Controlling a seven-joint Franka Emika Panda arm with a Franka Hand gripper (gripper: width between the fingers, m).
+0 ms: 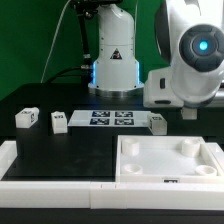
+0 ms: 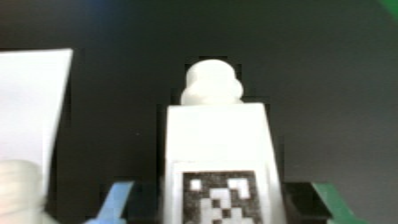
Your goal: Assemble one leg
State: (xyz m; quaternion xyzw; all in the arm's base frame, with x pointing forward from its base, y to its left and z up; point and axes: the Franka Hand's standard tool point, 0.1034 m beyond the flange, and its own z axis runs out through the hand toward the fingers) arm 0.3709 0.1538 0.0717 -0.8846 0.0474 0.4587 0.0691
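— What sits farthest to the exterior view's left?

— A white raised border (image 1: 10,160) along the near edge of the black table (image 1: 70,142). Behind it stand two spare legs, the first spare leg (image 1: 26,117) and, just beside it, the second spare leg (image 1: 59,121), both well apart from me.

— And in the middle?

— The marker board (image 1: 108,119) lies flat on the table, in front of my arm's base (image 1: 112,62).

— Where is the leg you are working on?

— The leg (image 1: 158,122) is in my gripper, off the table, beside the marker board's end, on the exterior view's right. Nearer the camera lies the big white tray-like piece (image 1: 170,158) with round sockets at its corners. My arm (image 1: 195,55) hangs over that side.

— What does your wrist view show?

— The leg fills it, held above the black surface with its tagged face turned to the camera and a rounded peg (image 2: 214,80) at its far end. A flat white sheet lies beside it, apart from it.

— And your gripper?

— My gripper (image 2: 224,197) straddles the leg, one of my fingers (image 2: 121,198) on each side. They are spread to about its width. The pads press on it and hold it.
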